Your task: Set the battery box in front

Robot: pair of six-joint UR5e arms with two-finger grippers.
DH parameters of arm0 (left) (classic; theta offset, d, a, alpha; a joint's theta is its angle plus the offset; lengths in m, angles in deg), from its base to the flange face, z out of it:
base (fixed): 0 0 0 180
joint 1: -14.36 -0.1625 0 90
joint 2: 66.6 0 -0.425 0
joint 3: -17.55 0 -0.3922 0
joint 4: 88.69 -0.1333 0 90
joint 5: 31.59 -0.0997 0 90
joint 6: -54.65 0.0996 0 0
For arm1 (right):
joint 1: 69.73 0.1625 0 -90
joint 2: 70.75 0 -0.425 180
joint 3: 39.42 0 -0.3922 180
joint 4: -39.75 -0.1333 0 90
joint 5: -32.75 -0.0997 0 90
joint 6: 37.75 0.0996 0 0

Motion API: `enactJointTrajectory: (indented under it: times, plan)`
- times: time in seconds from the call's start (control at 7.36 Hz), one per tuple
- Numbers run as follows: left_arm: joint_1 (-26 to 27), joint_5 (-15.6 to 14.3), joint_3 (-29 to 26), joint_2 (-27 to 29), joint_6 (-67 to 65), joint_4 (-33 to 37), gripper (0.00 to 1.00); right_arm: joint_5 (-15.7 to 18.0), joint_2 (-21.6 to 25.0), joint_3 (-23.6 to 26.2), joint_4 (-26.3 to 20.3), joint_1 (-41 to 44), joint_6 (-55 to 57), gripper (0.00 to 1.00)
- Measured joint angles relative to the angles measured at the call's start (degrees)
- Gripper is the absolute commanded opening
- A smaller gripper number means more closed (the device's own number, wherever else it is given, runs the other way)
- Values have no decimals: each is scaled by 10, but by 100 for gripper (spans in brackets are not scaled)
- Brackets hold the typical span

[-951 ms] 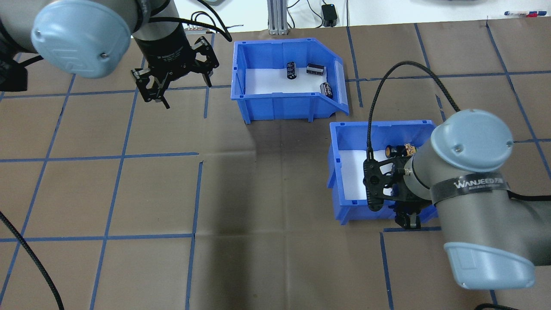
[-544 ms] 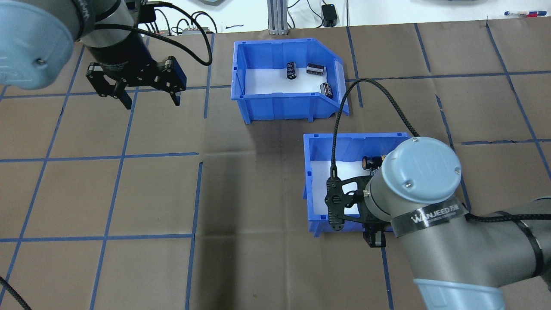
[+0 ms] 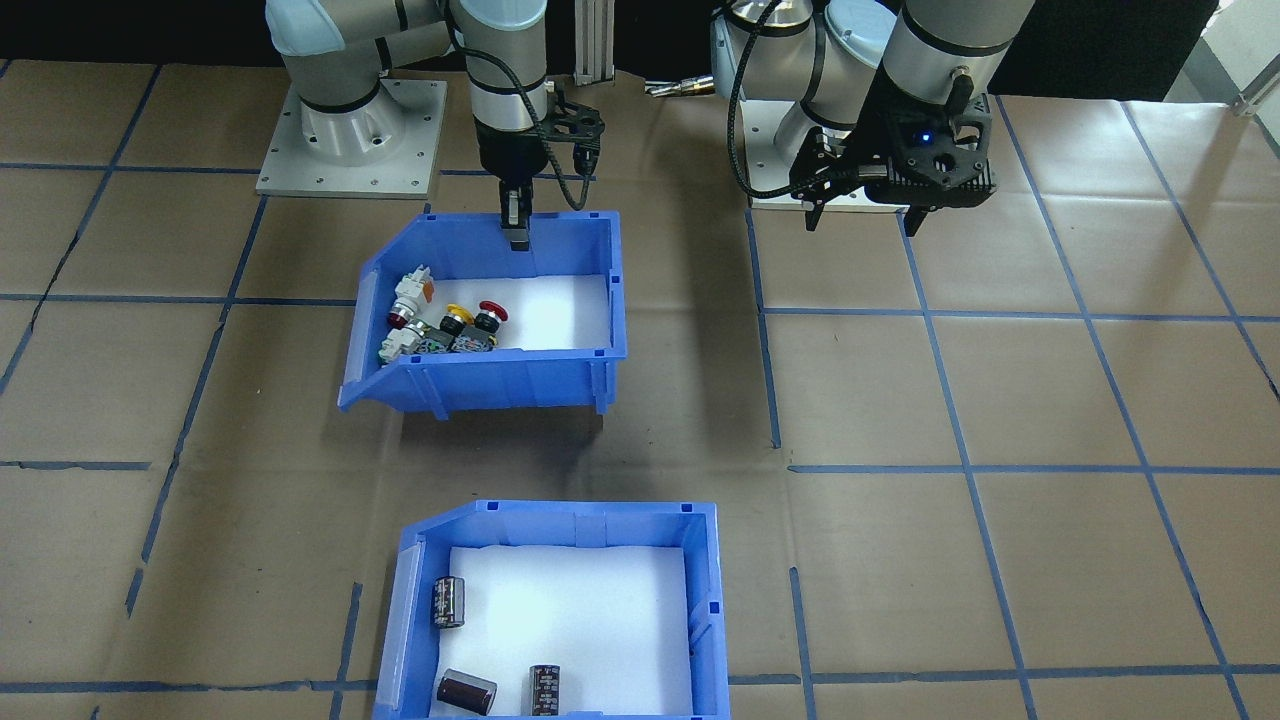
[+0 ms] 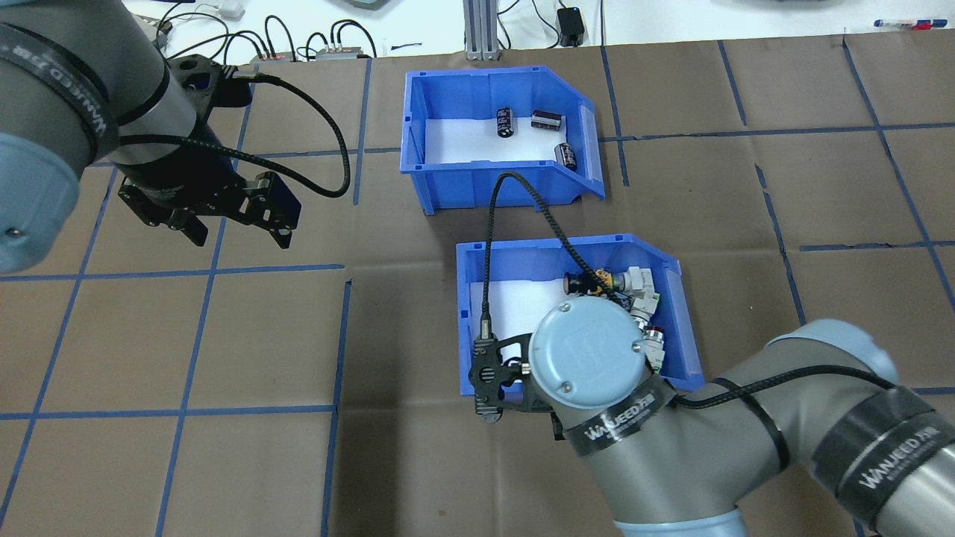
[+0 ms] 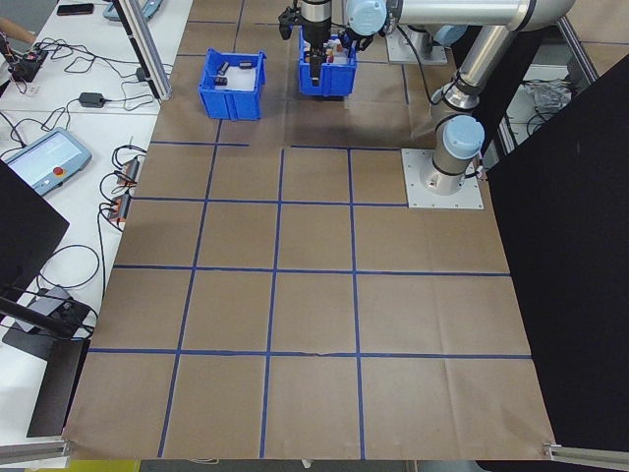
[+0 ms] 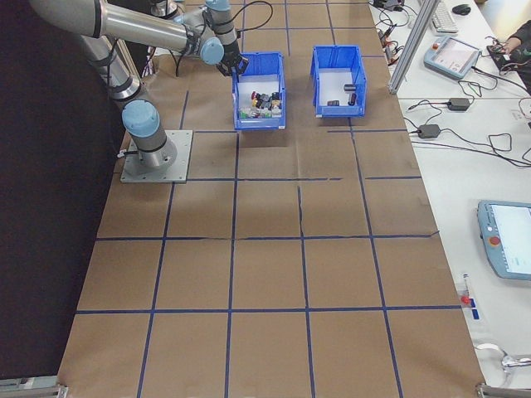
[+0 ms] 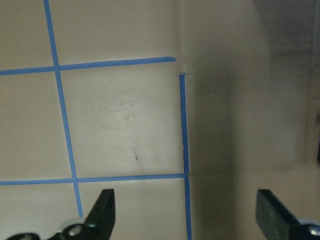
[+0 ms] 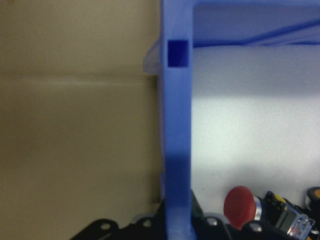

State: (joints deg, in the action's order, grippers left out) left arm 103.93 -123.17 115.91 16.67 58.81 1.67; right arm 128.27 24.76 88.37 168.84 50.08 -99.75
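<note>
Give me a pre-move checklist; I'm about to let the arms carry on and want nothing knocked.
1. Right pincer shut on the switch bin rear wall: ok, the wrist view shows the wall between its fingers.
2. Left pincer open and empty: ok.
3. Left pincer apart from both bins: ok.
4. Battery box untouched, cells inside: ok.
5. Gap between the two bins: ok, they do not touch.
6. Switch bin resting flat on the table: cannot tell.
</note>
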Motion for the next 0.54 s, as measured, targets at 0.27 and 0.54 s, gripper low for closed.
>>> enactJointTrajectory:
  times: [0.27,0.54]
  plan:
    - [2,0,-3,-1,1,-2,100,8,-37,-11,34,28,25,0]
    - [4,-3,-8,-3,3,-7,100,6,-50,-14,40,34,40,0]
